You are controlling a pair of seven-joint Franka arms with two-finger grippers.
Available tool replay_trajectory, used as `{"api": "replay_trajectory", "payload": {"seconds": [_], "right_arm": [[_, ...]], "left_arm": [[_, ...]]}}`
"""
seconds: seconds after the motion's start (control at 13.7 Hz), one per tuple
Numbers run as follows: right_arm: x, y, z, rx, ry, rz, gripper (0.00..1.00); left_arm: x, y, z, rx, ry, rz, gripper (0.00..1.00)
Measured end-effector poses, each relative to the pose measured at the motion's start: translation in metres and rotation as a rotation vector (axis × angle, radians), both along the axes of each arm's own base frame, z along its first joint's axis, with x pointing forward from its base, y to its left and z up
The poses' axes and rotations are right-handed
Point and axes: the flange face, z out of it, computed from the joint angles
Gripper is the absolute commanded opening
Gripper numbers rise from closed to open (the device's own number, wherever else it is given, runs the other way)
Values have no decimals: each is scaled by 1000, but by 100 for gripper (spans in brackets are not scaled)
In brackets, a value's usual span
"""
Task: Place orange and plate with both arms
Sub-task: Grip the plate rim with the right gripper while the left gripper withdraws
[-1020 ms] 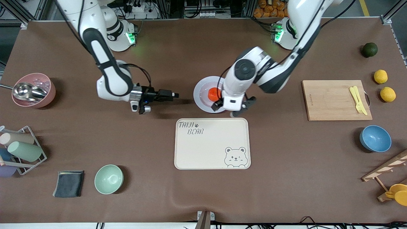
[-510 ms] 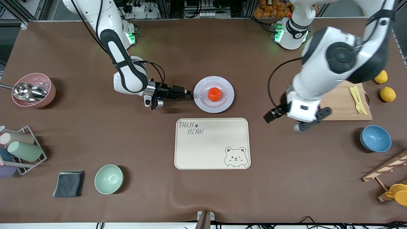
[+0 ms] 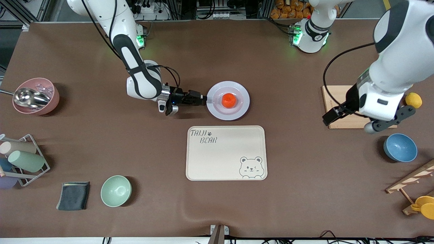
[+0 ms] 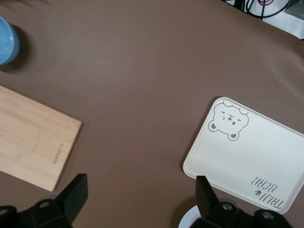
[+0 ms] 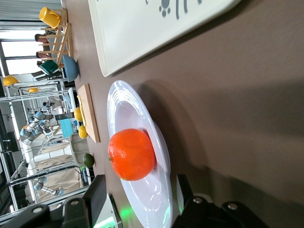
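Note:
The orange [image 3: 229, 100] lies in the middle of the pale plate [image 3: 242, 90], which rests on the table just farther from the front camera than the bear tray. My right gripper [image 3: 204, 100] is low at the plate's rim on the right arm's side. In the right wrist view the right gripper [image 5: 140, 199] is open, with one finger above the plate [image 5: 124, 102] rim and one below it, a gap still showing; the orange [image 5: 131, 154] sits just ahead. My left gripper [image 3: 369, 117] hangs open and empty over the cutting board's end; in its wrist view the left gripper [image 4: 141, 199] has bare table between its fingers.
The cream bear tray [image 3: 226, 152] lies nearer the front camera than the plate. A wooden cutting board [image 3: 339, 101], a lemon [image 3: 413, 100] and a blue bowl [image 3: 400, 147] are at the left arm's end. A green bowl [image 3: 116, 190], a cloth [image 3: 73, 195] and a pink bowl [image 3: 35, 96] are at the right arm's end.
My left arm has lifted off the plate and swung to the cutting board, leaving the orange on the plate. My right gripper has slid up to the plate's rim and its jaws have narrowed.

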Motion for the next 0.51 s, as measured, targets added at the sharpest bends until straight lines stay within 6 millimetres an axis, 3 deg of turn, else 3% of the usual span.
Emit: {"api": "replay_trajectory", "payload": {"seconds": [0.36,0.51], "right_arm": [[-8,17,-16,12,-12,-15,54],[-8,20,-15,15,-14,-15,48]], "left_arm": [[-10,51,24,32,5,-94,100],[-10,81,29,21,7,-147,100]]}}
